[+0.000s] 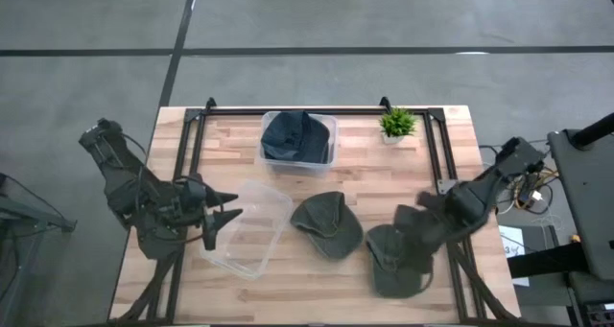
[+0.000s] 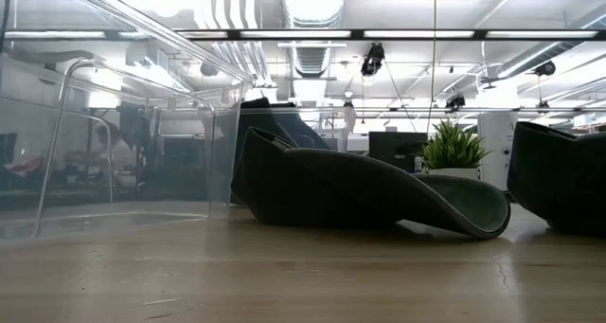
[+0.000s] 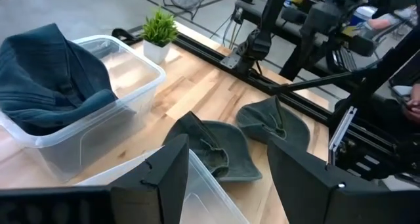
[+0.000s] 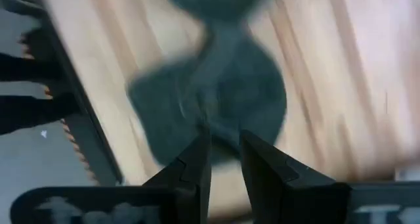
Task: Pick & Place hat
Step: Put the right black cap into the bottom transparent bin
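Note:
Two olive-green hats lie on the wooden table. One hat (image 1: 326, 225) (image 2: 379, 195) rests in the middle on its brim. The other hat (image 1: 395, 260) (image 4: 216, 99) lies toward the near right. My right gripper (image 1: 422, 218) (image 4: 225, 148) is above that hat's far edge, fingers close together. My left gripper (image 1: 226, 214) (image 3: 230, 165) hangs open at the left, beside an empty clear container (image 1: 251, 227) (image 2: 114, 152), touching nothing. A second clear bin (image 1: 299, 139) (image 3: 79, 112) at the far side holds a dark blue hat (image 1: 293, 135). My right gripper is nearly shut above the near-right hat, with nothing between the two fingers, which slant down from the table's right. All of the hat (image 1: 393, 269) still lies on the table.
A small potted plant (image 1: 396, 124) (image 2: 453, 151) stands at the far right. Black rails (image 1: 436, 150) run along the table's left, far and right sides. Bare wood (image 1: 317, 289) lies along the near edge.

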